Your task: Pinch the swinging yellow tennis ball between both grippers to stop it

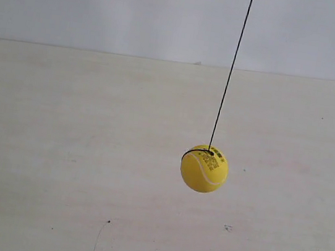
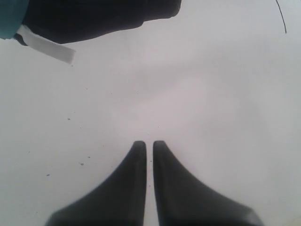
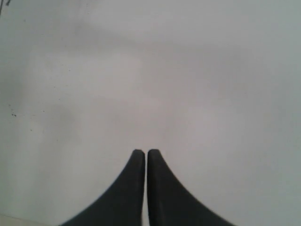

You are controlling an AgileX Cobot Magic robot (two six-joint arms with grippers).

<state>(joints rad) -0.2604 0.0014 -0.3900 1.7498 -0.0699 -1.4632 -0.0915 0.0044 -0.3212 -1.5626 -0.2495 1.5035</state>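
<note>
The yellow tennis ball (image 1: 204, 169) hangs on a thin dark string (image 1: 231, 69) right of centre in the exterior view, above the pale table. The string slants, so the ball sits left of its upper end. No arm shows in the exterior view. My left gripper (image 2: 149, 144) is shut, its two black tapered fingers nearly touching over bare table, nothing between them. My right gripper (image 3: 145, 152) is shut too, over bare table. The ball is out of both wrist views; a short piece of dark string (image 2: 281, 18) shows in a corner of the left wrist view.
A pale table (image 1: 58, 147) with small dark specks meets a grey wall (image 1: 109, 5) behind. In the left wrist view a dark bulky shape (image 2: 94, 19) with a white strip (image 2: 47, 46) and a teal patch lies beyond the fingers.
</note>
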